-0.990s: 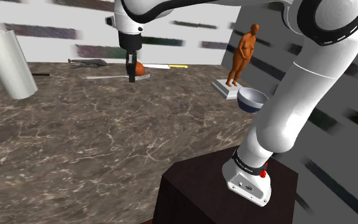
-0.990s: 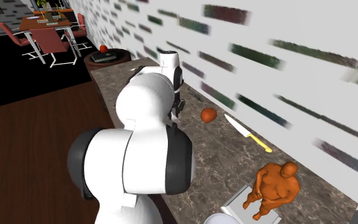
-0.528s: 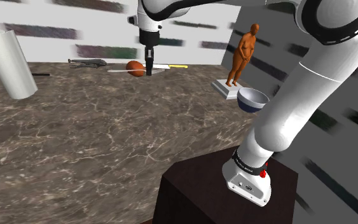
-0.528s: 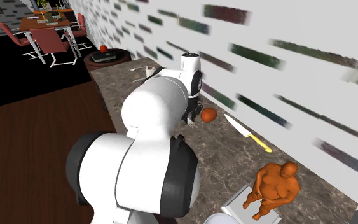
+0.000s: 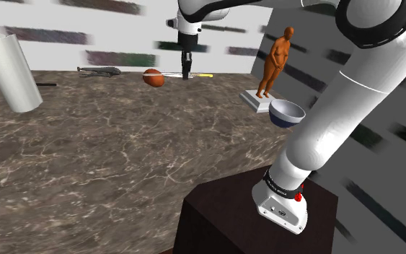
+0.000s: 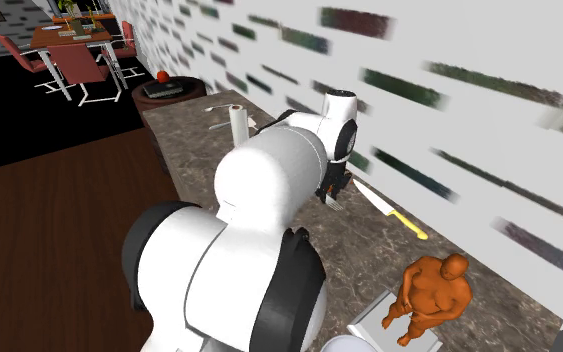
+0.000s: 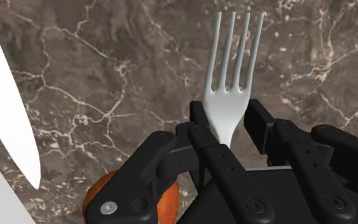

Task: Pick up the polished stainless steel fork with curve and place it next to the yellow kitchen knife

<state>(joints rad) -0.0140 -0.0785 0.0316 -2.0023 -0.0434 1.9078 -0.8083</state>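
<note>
A silvery fork [image 7: 232,89] with four long tines stands clasped by its handle between the black fingers of my gripper [image 7: 229,121], which is shut on it. The knife's white blade [image 7: 7,121] lies on the marble counter just beside the fork. In the shoulder view my gripper [image 5: 187,71] hangs at the back of the counter right in front of the knife [image 5: 203,75], whose handle is yellow. In the second exterior view the gripper [image 6: 335,192] hovers at the blade end of the knife [image 6: 391,212].
A brown ball [image 5: 153,77] lies close to the gripper on the shoulder view's left. Further left are a dark tool [image 5: 99,71] and a white paper roll [image 5: 10,72]. An orange figurine [image 5: 275,61] on a white base and a bowl [image 5: 286,112] stand to the right.
The arm has swung toward the shoulder view's right along the back wall with the fork in its grip, passing the brown ball and ending beside the knife.
</note>
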